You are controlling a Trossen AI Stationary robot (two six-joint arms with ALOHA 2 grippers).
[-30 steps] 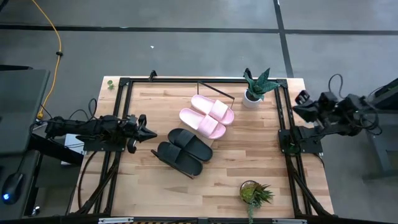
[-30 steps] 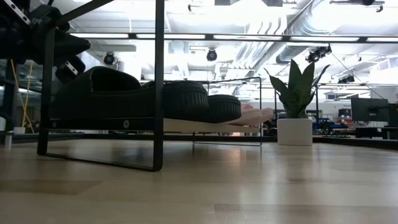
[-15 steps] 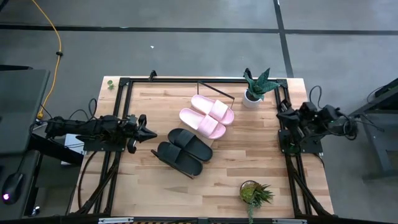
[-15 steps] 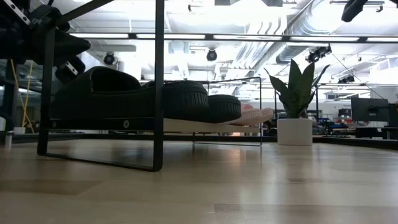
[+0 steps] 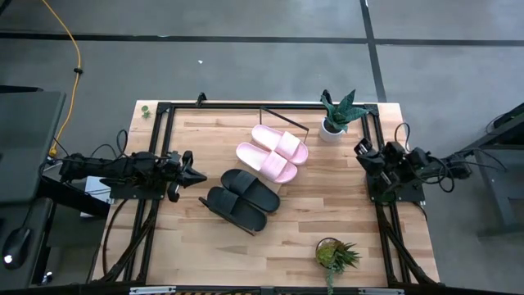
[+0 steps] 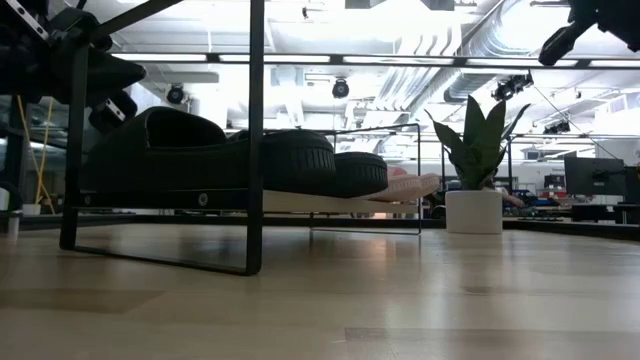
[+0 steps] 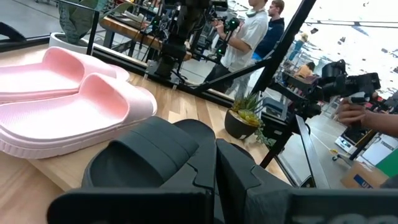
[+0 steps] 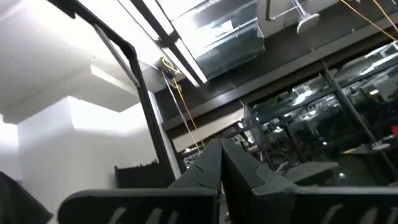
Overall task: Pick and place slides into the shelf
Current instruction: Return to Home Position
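1. While its fingers [image 7: 205, 199] sit pressed together on nothing, the left gripper [image 5: 196, 175] hangs at the table's [image 5: 311, 238] left edge, pointing at the black slides [image 5: 244, 199].
2. Right gripper [image 5: 361, 151]: fingers together too, empty, held high by the right edge.
3. Black pair and pink slides [image 5: 273, 152] sit side by side on the shelf [image 6: 320, 204], mid-table.

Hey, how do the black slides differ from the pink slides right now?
Colour: the black slides are matte black, the pink slides pale pink. Place: the black slides lie nearer the left gripper, the pink slides nearer the white-potted plant. Both pairs lie side by side, straps up, on the shelf.
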